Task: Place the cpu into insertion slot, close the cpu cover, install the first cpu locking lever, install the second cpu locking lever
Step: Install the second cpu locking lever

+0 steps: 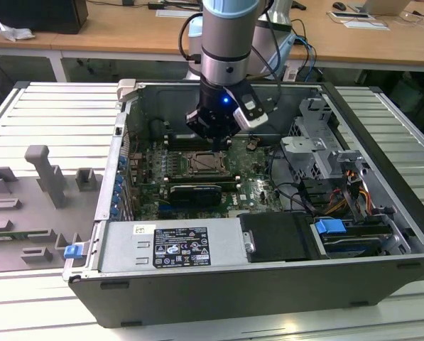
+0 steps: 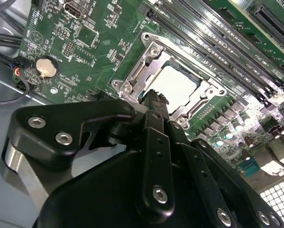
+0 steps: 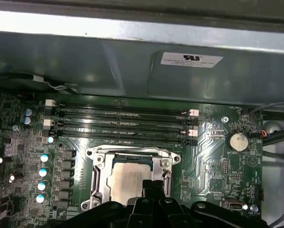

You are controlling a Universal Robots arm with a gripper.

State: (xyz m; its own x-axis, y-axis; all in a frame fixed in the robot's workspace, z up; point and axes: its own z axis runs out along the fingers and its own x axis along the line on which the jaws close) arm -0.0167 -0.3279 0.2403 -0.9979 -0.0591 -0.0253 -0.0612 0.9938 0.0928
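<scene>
Inside the open computer case [image 1: 382, 234], which lies on its side on a ribbed metal counter [image 1: 55, 114], the arm's end effector [image 1: 213, 138] hangs just above the green motherboard [image 1: 251, 188]. The cpu [image 3: 128, 183], a pale silver-grey square, lies flat in the insertion slot [image 3: 98, 187] near the middle of the board; both wrist views show its top framed by the cpu cover [image 2: 141, 76], a thin metal plate lying down around the chip. The end effector's black fingertips [image 2: 153, 97] are drawn together with no gap visible between them and nothing held, poised at one edge of the cover. Long black memory slots [image 3: 122, 124] run parallel along the socket's far side, toward the case wall. A round coin battery [image 3: 237, 140] sits on the board beside the socket. In the exterior view, a grey power supply [image 1: 172, 245] occupies the case's near edge, with a blue clip [image 1: 332, 227] toward the exterior view's right.
</scene>
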